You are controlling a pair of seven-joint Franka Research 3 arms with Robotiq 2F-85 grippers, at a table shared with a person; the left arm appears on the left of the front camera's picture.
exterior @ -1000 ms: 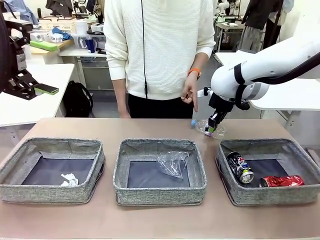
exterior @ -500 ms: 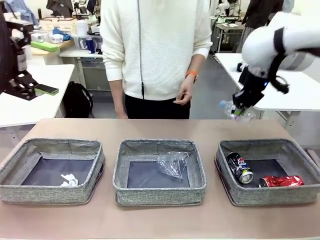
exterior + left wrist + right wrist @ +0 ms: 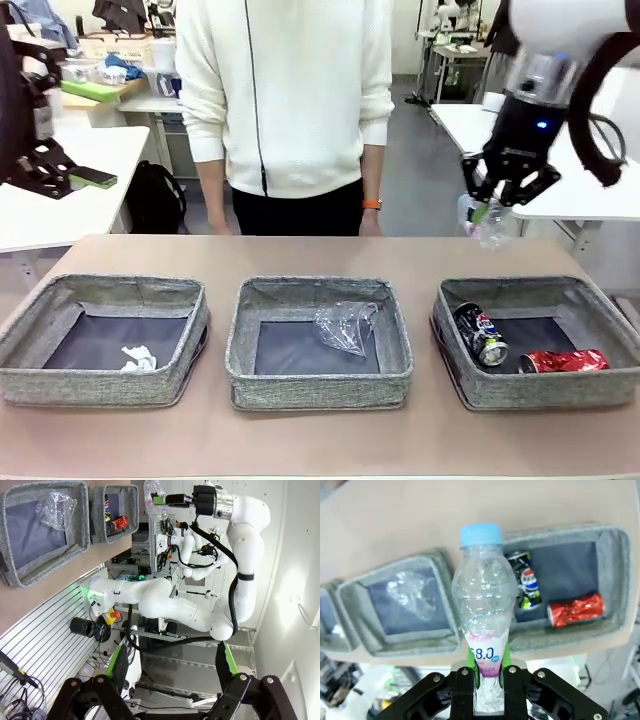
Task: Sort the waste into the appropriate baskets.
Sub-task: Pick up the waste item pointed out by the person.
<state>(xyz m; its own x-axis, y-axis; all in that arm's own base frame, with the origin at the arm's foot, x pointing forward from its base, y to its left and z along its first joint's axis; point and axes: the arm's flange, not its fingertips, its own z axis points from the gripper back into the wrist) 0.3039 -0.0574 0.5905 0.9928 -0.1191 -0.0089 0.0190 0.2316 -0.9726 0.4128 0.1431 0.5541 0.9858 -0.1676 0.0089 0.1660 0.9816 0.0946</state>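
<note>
My right gripper (image 3: 497, 203) hangs high above the table's far right, shut on the clear blue-capped bottle (image 3: 484, 222). In the right wrist view the bottle (image 3: 482, 605) stands between the green pads (image 3: 472, 660), cap pointing away. Below it the right basket (image 3: 540, 392) holds the dark can (image 3: 480, 335) and the red can (image 3: 563, 361). The clear plastic bag (image 3: 345, 326) lies in the middle basket (image 3: 320, 388), and the paper wad (image 3: 135, 359) in the left basket (image 3: 100, 387). My left gripper (image 3: 172, 680) is open and empty, well away from the table.
A person in a white sweater (image 3: 285, 100) stands at the far side behind the middle basket, arms down. Bare tabletop (image 3: 320, 255) runs behind the baskets. White side tables (image 3: 60, 200) flank the scene.
My right gripper has lifted the bottle off the far table edge, carrying it up and to the right while the wrist turned. The person's hand has drawn back and the person has shifted left.
</note>
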